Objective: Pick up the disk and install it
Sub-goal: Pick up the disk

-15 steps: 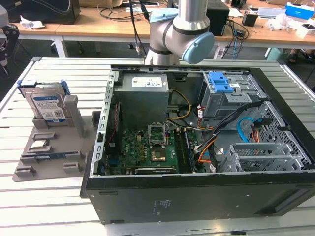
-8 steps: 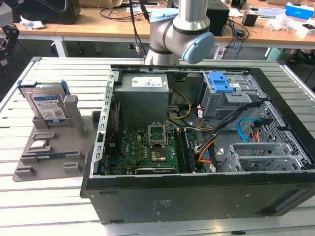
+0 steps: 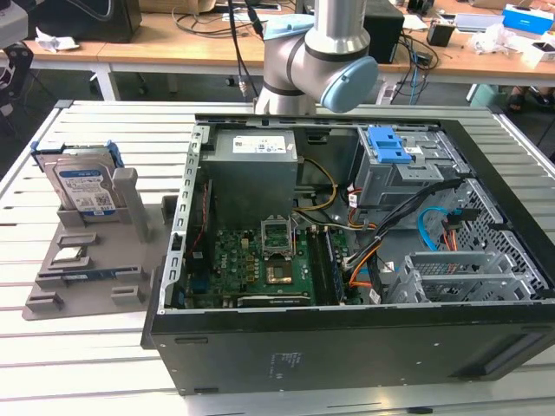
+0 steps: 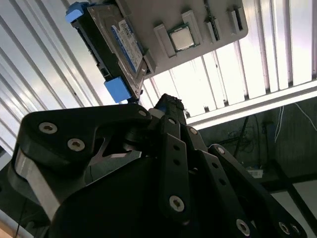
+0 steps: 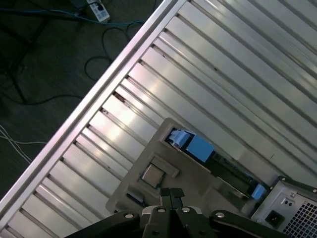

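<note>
The disk is a silver hard drive with a white-and-blue label and blue bracket. It stands upright in a grey holder on the slatted table, at the exterior view's left. Both wrist views look down on it from high above: the disk shows its label, and the disk appears edge-on by its blue bracket. My gripper hangs well above the holder, its black fingertips pressed together with nothing between them. In the second wrist view the gripper tapers to a shut tip. The arm rises behind the computer case.
An open computer case lies on its side beside the holder, with a grey drive cage and blue latch inside. A small square chip rests on the holder. The table edge drops to a floor with cables.
</note>
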